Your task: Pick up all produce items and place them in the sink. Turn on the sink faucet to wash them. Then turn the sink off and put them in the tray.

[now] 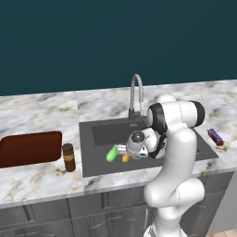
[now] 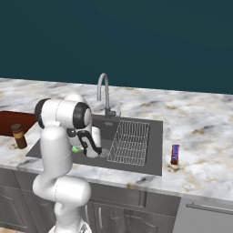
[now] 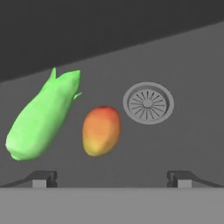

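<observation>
Claw (image 3: 112,177) open, jaws wide apart, empty, lowered into the sink (image 1: 92,159) and looking down at its floor. Green vegetable (image 3: 41,118) and orange-yellow fruit (image 3: 101,130) both lie on the sink floor, just beside each other, the fruit between the vegetable and the round drain (image 3: 148,103). Faucet (image 1: 136,95) stands behind the basin. Wire rack (image 2: 129,141) occupies one side of the sink. Tray (image 1: 28,148) sits on the bench (image 1: 41,113), with a brown jar (image 1: 69,157) between tray and sink. Purple-red bar (image 1: 215,136) lies at the opposite side.
</observation>
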